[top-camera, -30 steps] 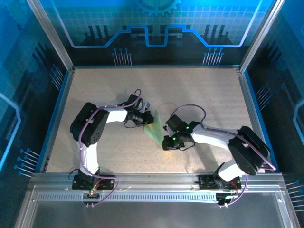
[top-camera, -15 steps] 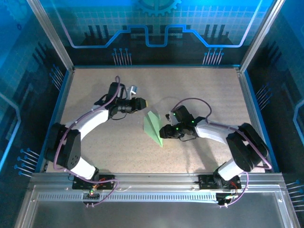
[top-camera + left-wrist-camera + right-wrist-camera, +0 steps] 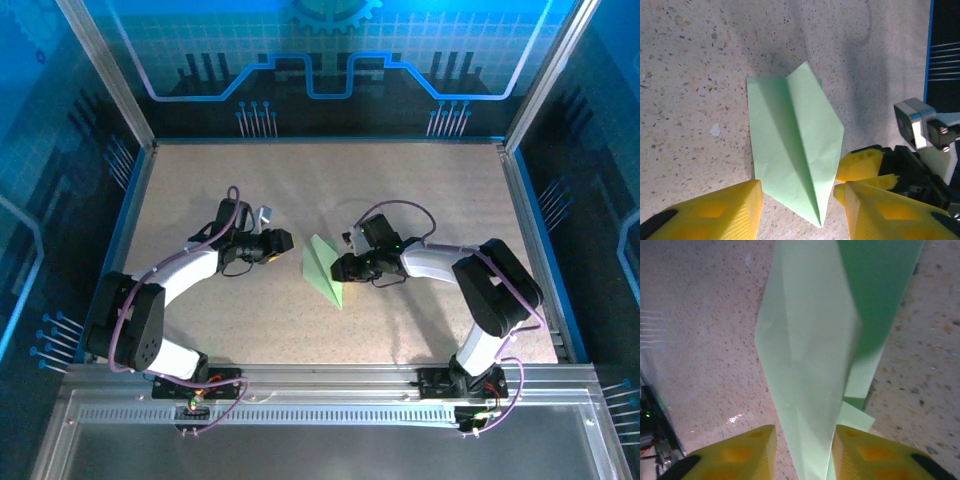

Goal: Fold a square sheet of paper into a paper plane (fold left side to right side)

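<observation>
Off the paper plane [image 3: 322,270] we see left gripper [image 3: 284,241] at 10 o'clock, jaws wide, empty; right gripper [image 3: 338,268] at 3, narrow, grip unclear.

Thin, matt pale green paper, softly creased, in the paper plane [image 3: 795,150]. Rough-looking, speckled matt top on the table [image 3: 420,190]. Smooth, faintly glossy yellow plastic on the left gripper [image 3: 797,189] fingers [image 3: 720,212]. Brushed metal along the near rail [image 3: 320,410].

the surface [image 3: 420,190] is seen whole from high above; both wrist views are aimed down from close by. the paper plane [image 3: 322,268] is shared by all.
</observation>
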You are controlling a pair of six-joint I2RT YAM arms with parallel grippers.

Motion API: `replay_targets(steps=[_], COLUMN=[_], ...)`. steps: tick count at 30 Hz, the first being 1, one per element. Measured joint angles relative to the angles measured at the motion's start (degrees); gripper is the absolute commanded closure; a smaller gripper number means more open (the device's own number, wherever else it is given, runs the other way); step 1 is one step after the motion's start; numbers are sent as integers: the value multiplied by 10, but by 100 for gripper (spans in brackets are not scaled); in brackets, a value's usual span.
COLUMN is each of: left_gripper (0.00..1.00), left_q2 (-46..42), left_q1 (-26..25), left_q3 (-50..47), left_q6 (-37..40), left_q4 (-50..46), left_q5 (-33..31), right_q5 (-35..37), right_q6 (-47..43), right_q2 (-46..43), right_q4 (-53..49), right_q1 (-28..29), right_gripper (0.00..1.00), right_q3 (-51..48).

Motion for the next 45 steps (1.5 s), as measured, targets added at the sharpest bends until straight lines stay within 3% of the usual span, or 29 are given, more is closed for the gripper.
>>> replay_targets(steps=[6, 13, 20, 28, 35, 40, 45], left_gripper=[46, 41, 38, 37, 39, 45, 61], left_q2=[-18, -58, -74, -74, -68, -49, -47], left_q1=[17, 51, 55, 35, 12, -11, -30], left_q3=[-27, -64, -63, -42, -30, -14, -5], left_q6=[-33, -105, -173, -223, -231, -232, -228], left_q4=[56, 172, 296, 393, 418, 417, 417], left_q5=[23, 84, 164, 209, 218, 218, 217], right_q5=[-18, -26, -71, -118, -137, -144, -147], right_q6=[0, 0, 20, 66, 90, 100, 102], right_q2=[1, -106, -227, -238, -235, -234, -234], right_q4=[29, 38, 106, 148, 174, 188, 189], right_q1=[-2, -14, -24, -24, -21, -20, -20], right_gripper=[100, 100, 100, 100, 100, 100, 100], right_q3=[1, -9, -15, -15, -10, -10, -10])
